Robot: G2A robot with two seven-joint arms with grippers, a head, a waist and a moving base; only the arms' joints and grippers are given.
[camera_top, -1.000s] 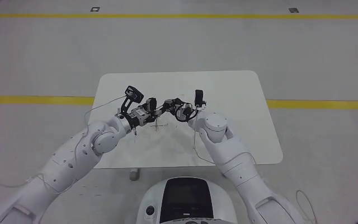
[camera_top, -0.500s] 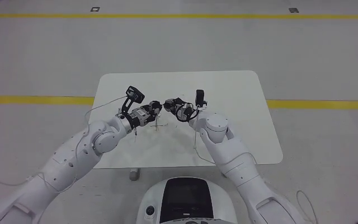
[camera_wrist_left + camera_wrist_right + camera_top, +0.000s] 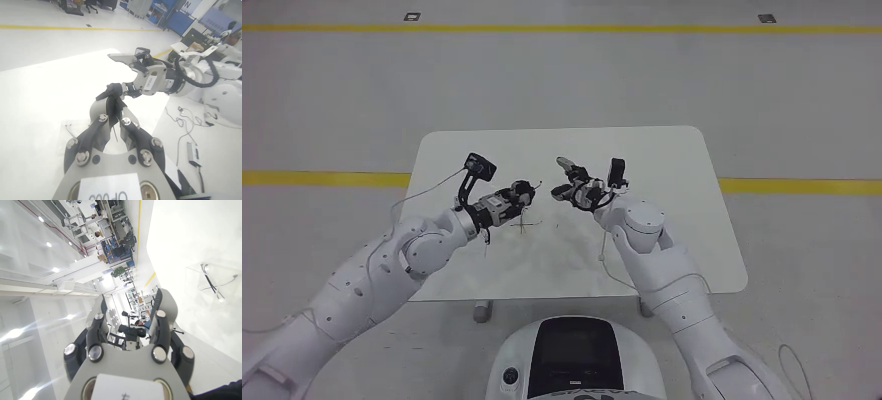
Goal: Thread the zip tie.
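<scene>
Two end effectors are hovering above the tabletop: your left end effector is clamping the zip tie, and your right end effector is gaping empty nearby. You are risking a missed threading, since the tie's free end is dangling unsupported.

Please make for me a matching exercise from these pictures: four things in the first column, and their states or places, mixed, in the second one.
1 left gripper
2 right gripper
3 zip tie
4 clear tray

A on the table, spare ties inside
B open, empty
C thin, black, gripped
D shut

Pairs: 1-D, 2-B, 3-C, 4-A
</scene>
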